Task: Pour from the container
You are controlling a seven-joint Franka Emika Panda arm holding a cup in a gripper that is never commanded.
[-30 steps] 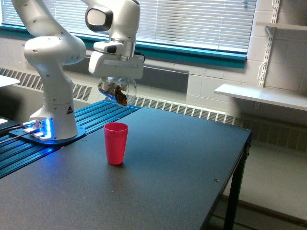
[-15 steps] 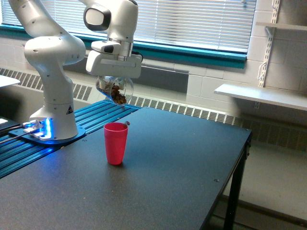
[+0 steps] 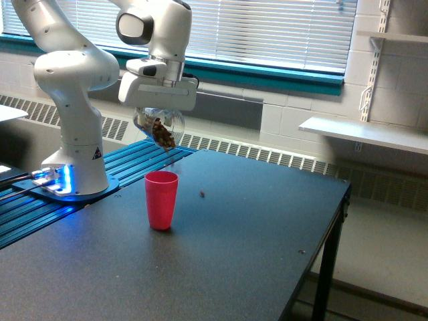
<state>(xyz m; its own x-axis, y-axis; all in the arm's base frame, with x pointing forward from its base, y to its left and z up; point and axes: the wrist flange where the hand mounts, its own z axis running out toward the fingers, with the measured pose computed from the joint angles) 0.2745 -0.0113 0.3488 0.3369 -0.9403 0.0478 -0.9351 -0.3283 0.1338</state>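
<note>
In the exterior view my gripper (image 3: 159,110) is shut on the clear rounded container (image 3: 159,127), which hangs tilted above the table with its mouth down toward the view's right. Brown bits sit at its lower lip (image 3: 164,139). The red cup (image 3: 161,199) stands upright on the dark table, directly below and slightly nearer than the container. One small brown piece (image 3: 201,194) shows just right of the cup, at table level or just above it.
The arm's white base (image 3: 73,167) stands on a blue ribbed plate (image 3: 40,214) at the left. The dark table (image 3: 267,254) ends at its right edge near a white wall shelf (image 3: 364,134). Window blinds and a radiator run along the back.
The container moved slightly left and tipped further. A brown piece left it, passed the cup's rim and now shows to the right of the cup.
</note>
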